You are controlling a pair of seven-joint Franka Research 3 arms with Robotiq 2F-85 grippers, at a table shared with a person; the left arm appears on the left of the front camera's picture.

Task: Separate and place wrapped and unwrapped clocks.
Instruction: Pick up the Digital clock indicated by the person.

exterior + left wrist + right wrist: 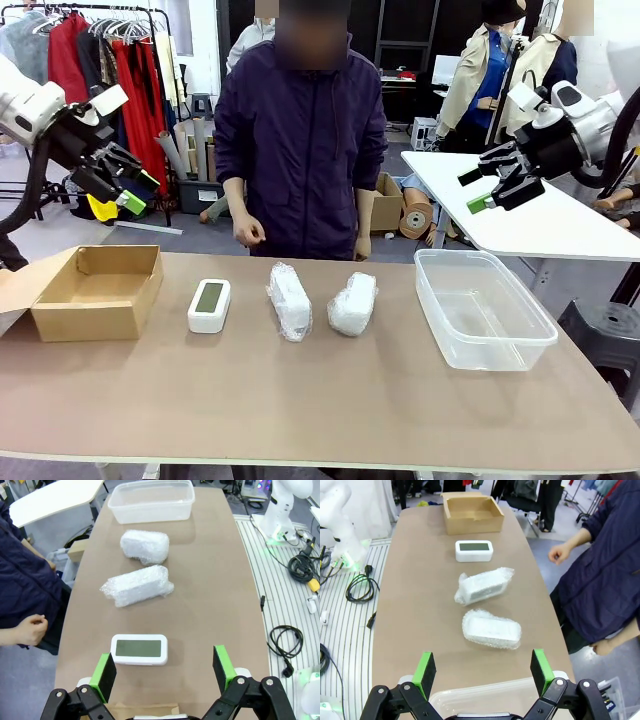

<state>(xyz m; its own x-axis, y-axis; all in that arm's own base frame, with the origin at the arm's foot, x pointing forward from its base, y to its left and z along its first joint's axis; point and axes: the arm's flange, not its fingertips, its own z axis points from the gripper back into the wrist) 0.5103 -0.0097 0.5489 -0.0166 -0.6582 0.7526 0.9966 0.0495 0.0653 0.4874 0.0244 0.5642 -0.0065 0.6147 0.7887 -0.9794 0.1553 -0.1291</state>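
Three clocks lie in a row on the brown table. The bare white clock (pixel 209 305) (pixel 139 649) (pixel 474 550) with a grey-green screen is leftmost. Two bubble-wrapped clocks lie to its right: one (pixel 289 300) (pixel 137 585) (pixel 483 585) in the middle, the other (pixel 353 303) (pixel 145 546) (pixel 491 628) nearer the tub. My left gripper (pixel 128 183) (pixel 164 669) hangs open high above the cardboard box, well apart from the clocks. High over the table's right end, my right gripper (pixel 492 188) (pixel 484 669) is open too, holding nothing.
An open cardboard box (pixel 95 290) (pixel 471 513) stands at the table's left end. A clear plastic tub (pixel 482 309) (pixel 151 501) stands at the right end. A person in a dark jacket (pixel 300 140) stands at the far edge, one hand (pixel 249 233) (pixel 31 630) near the table.
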